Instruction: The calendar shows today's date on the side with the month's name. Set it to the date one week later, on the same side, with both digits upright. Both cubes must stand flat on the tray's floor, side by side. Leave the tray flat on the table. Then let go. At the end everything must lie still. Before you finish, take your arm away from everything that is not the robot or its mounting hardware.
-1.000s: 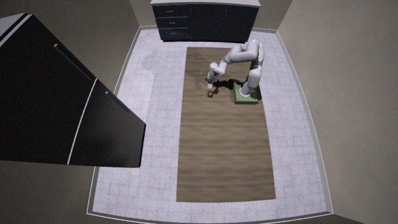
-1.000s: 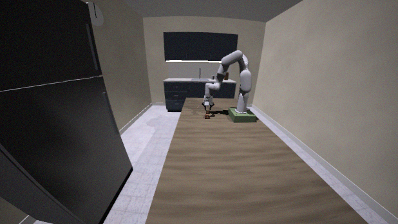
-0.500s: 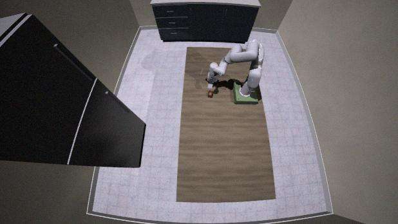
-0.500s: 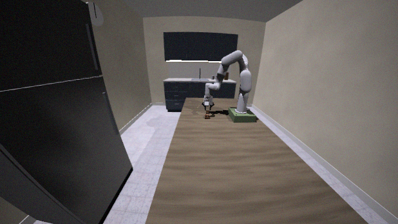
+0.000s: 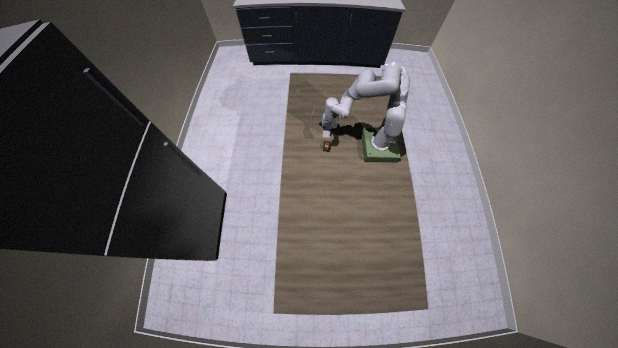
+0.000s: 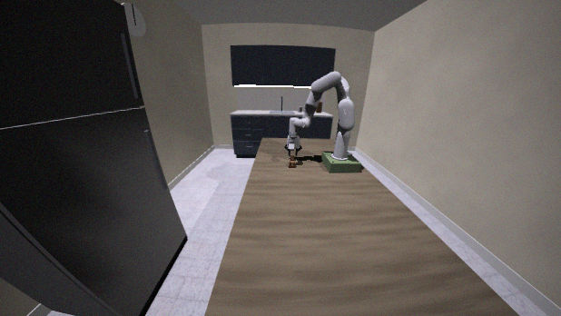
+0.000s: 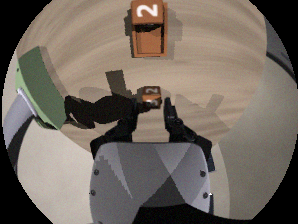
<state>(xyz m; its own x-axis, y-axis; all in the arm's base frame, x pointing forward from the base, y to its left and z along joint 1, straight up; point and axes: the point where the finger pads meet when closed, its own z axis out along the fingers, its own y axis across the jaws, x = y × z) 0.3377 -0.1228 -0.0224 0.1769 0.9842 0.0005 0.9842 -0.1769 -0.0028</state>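
Ahead of the claw [image 5: 325, 127] [image 6: 292, 153] [image 7: 152, 104], the tray [image 5: 326, 142] [image 6: 291, 165] [image 7: 149, 42], long axis pointing away.

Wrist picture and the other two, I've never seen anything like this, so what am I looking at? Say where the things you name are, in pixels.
The machine is one white robot arm [image 5: 372, 89] [image 6: 346, 113]. One picture looks down from above, one across the room, and one from the arm's wrist past its claw [image 5: 327, 131] [image 6: 292, 153] [image 7: 152, 104].
On the wooden table [image 5: 350, 225] [image 6: 340, 227] [image 7: 210, 65] sits an orange-brown tray [image 6: 291, 166] [image 7: 149, 40] with a numbered cube [image 7: 147, 11]. A second cube [image 7: 151, 92] appears by the fingertips; I can't tell whether it's held.
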